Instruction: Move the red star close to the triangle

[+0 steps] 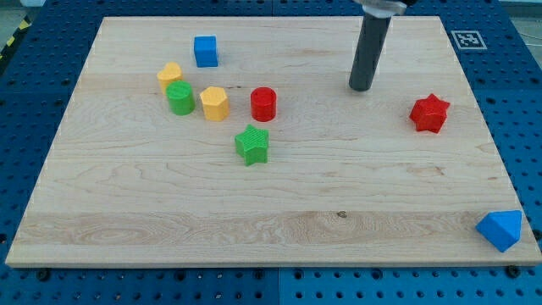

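Observation:
The red star (429, 113) lies at the view's right on the wooden board (356, 212). The blue triangle (500, 229) sits at the board's bottom right corner, well below the star. My tip (361, 87) is the lower end of a dark rod coming down from the view's top. It stands to the left of the red star and slightly above it, apart from it.
A cluster lies at the view's left: a blue cube (206, 51), a yellow heart (169, 77), a green cylinder (179, 98), a yellow hexagon block (214, 103), a red cylinder (264, 103) and a green star (252, 144).

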Robot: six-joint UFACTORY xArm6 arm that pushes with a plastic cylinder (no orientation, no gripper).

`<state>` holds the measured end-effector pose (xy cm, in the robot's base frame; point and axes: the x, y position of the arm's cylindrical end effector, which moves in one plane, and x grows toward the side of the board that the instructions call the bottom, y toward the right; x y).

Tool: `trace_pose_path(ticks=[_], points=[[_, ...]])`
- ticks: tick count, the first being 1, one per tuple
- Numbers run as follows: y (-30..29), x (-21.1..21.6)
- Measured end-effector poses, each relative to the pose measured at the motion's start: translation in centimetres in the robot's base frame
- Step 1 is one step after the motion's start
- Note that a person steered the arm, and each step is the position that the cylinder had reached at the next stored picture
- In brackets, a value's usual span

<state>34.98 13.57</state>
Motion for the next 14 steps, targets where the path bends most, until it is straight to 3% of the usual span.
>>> trace_pose_path(ticks=[1, 3, 7, 10, 14], points=[[2.3, -1.0], [6.0, 3.4], [6.0, 13.2], [2.6, 11.9], [5.6, 2.1]])
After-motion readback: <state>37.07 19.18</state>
